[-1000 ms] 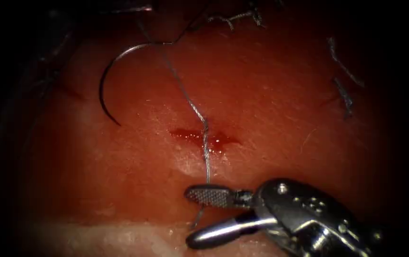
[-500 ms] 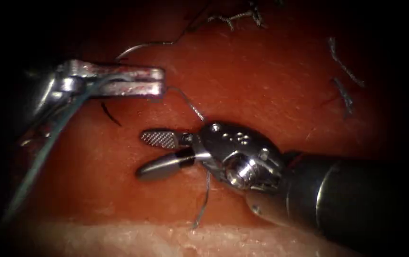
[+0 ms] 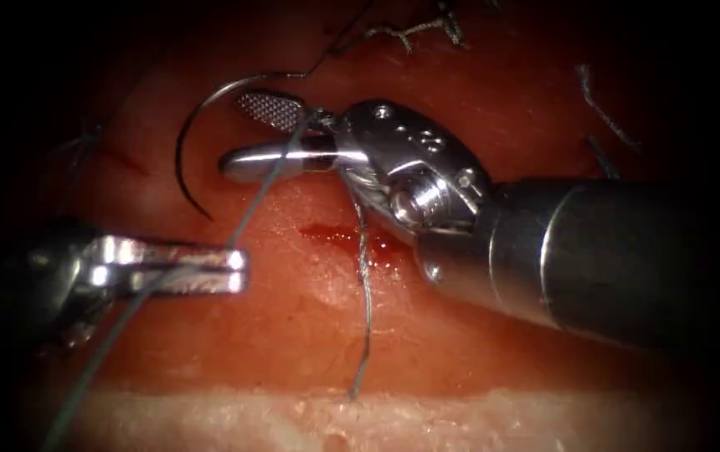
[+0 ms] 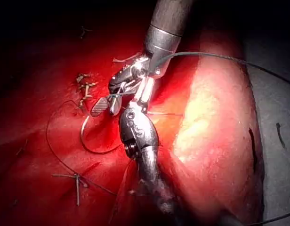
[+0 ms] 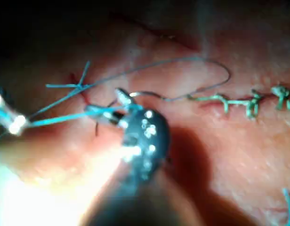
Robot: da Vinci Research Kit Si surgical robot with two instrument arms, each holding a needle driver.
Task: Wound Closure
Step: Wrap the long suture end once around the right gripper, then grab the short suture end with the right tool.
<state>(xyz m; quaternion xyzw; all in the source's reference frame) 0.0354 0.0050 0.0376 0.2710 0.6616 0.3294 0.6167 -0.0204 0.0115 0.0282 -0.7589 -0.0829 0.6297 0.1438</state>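
Right tool [image 3: 247, 134] jaws gape, thread [image 3: 259, 188] running between them; left tool [image 3: 239, 269] pinches thread at eight o'clock; needle [image 3: 182, 159] lies free; wrist view shows finished stitches [image 5: 251, 103]

**A:** Where is the endoscope view brightest?

**B:** In the middle, on the tissue [image 3: 310, 335]. The light comes from the viewer's side and falls away to black at the left and right edges and the corners.

**A:** Any glare?

**B:** Hard white glints on the left end effector [image 3: 241, 269] and on the metal of the right end effector [image 3: 234, 132]. There are also small wet sparkles on the red fluid [image 3: 352, 238].

**A:** Shadows?

**B:** The right tool's shaft is dark and shades the tissue beneath it.

**A:** And the wrist views?

**B:** The left wrist view has one pale, overlit patch of tissue with deep darkness around it. The right wrist view has a burnt-out white patch, the thread [image 5: 60, 119] shines, and the tool throws a broad shadow.
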